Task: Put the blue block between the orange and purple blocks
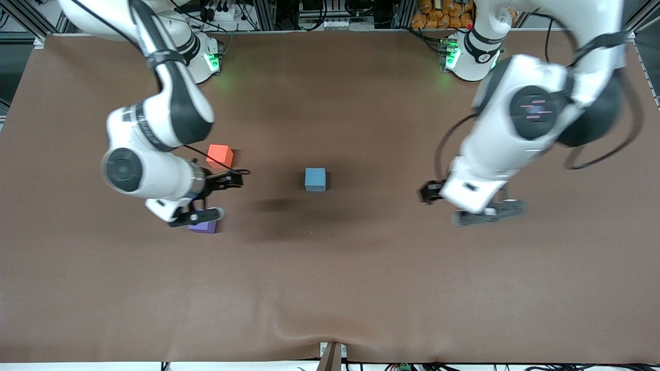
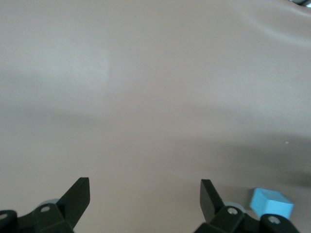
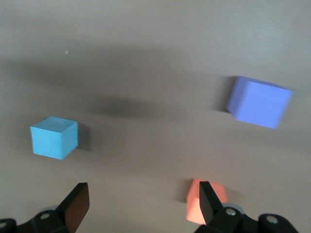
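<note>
The blue block (image 1: 315,179) is sitting alone on the brown table (image 1: 330,288), roughly midway between the two grippers and touching neither. The right gripper (image 1: 215,195) is hovering high over the right arm's end of the table, its jaws spread wide and holding nothing. The orange block (image 1: 220,155) is lying just beside one jaw, farther from the front camera, while the purple block (image 1: 204,226) is peeking out from under the other jaw, nearer that camera; the two blocks are well apart. In the right wrist view the blue block (image 3: 54,137), purple block (image 3: 259,101) and orange block (image 3: 199,205) are all showing ahead of the jaws. The left gripper (image 1: 477,203) is hanging over bare table toward the left arm's end, jaws also spread and empty, with the blue block (image 2: 271,203) just outside one jaw in its wrist view.
</note>
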`<act>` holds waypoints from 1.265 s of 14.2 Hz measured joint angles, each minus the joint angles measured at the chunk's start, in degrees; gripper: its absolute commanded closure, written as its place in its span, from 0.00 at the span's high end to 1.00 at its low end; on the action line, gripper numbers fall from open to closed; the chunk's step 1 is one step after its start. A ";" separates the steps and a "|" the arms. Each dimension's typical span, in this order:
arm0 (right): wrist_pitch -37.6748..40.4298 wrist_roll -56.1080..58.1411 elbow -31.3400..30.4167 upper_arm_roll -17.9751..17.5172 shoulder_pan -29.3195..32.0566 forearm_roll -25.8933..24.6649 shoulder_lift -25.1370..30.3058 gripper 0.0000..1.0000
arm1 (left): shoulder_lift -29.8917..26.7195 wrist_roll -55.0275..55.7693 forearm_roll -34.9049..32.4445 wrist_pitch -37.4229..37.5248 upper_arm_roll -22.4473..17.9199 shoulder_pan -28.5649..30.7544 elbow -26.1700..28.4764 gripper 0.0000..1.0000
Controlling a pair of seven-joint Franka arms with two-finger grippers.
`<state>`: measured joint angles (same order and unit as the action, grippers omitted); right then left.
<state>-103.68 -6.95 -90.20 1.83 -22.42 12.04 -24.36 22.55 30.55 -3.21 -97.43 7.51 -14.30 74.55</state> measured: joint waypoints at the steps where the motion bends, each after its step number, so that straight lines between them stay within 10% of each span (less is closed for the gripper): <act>1: -1.62 -1.34 -0.12 -0.02 -1.79 0.04 -0.73 1.00 | -1.09 -3.98 0.00 0.73 0.02 2.68 0.12 1.00; 18: -24.24 -22.19 -0.93 0.19 -19.82 -3.92 -15.64 1.00 | -12.69 -23.06 1.25 8.25 0.57 22.42 2.12 1.00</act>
<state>-127.92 -29.14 -91.13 2.02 -42.24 8.12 -39.99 9.86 7.48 -1.96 -89.18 8.08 8.12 76.67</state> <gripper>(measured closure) 0.000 0.000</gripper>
